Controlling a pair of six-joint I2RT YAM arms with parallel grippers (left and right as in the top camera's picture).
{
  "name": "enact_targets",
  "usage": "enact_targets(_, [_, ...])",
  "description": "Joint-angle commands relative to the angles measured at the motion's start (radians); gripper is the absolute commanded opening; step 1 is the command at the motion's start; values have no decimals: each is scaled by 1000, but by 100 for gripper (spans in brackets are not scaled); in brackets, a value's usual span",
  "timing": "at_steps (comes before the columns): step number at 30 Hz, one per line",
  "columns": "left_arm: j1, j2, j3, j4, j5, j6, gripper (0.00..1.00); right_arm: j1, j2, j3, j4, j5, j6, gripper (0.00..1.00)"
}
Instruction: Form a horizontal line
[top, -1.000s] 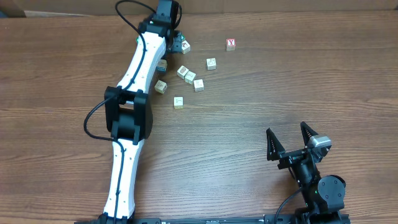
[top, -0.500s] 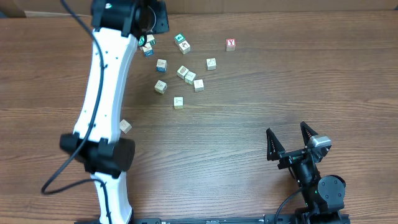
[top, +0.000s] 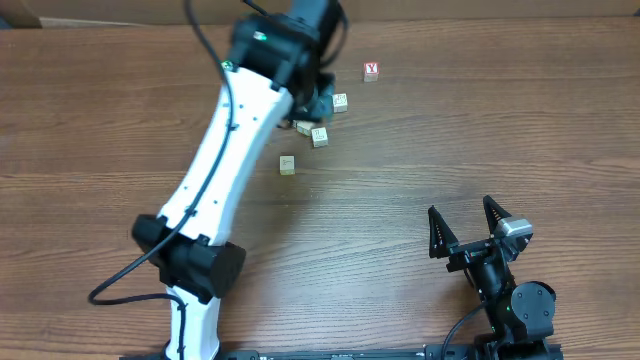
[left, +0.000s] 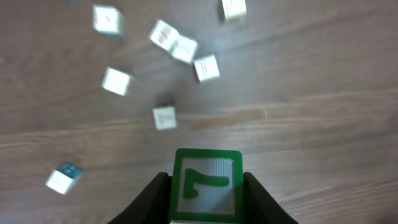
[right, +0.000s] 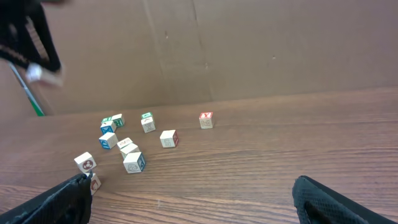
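Left wrist view: left fingers pinch a green-faced cube, held off the desk, probably to pass over the pale cubes at upper left. Right fingers sit spread and idle.

A red "Y" inside a red frame is showing on the side of a small cube sitting near the far edge of the table, apart from the rest. The green-framed cube that the left gripper is clamping is showing one green figure on a pale striped ground, looking like a "7", though it cannot be told which way up it belongs. The other cubes are carrying printed marks that are coming out too small or blurred to read.
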Motion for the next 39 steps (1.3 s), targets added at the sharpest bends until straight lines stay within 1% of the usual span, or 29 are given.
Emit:
enact_targets(1, [-44, 26, -135, 45, -10, -80, 27, -3, -5, -10, 3, 8, 2, 100])
enact_targets(6, [-85, 26, -351, 181, -9, -175, 25, -3, -5, -10, 3, 8, 2, 100])
enact_targets(11, [-103, 26, -552, 364, -11, -245, 25, -3, -5, -10, 3, 8, 2, 100])
enact_targets(14, [-100, 26, -629, 461, -40, -264, 25, -3, -5, -10, 3, 8, 2, 100])
enact_targets(18, [-104, 26, -710, 568, -127, -278, 27, -3, -5, -10, 3, 8, 2, 100])
enact_targets(20, [-106, 27, -738, 592, -142, -280, 27, -3, -5, -10, 3, 8, 2, 100])
enact_targets(23, [-106, 26, -765, 594, -142, -278, 27, -3, -5, -10, 3, 8, 2, 100])
enact_targets(26, [-104, 27, -769, 559, -142, -269, 25, -3, -5, -10, 3, 8, 2, 100])
enact_targets(29, [-104, 26, -769, 541, -121, -220, 23, -3, -5, -10, 3, 8, 2, 100])
enact_targets(31, [-104, 26, -769, 515, -96, -206, 19, -3, -5, -10, 3, 8, 2, 100])
enact_targets(34, [-104, 26, -769, 468, -100, -202, 13, -3, -5, -10, 3, 8, 2, 100])
enact_targets(39, [-102, 24, -769, 398, -105, -203, 13, -3, -5, -10, 3, 8, 2, 100])
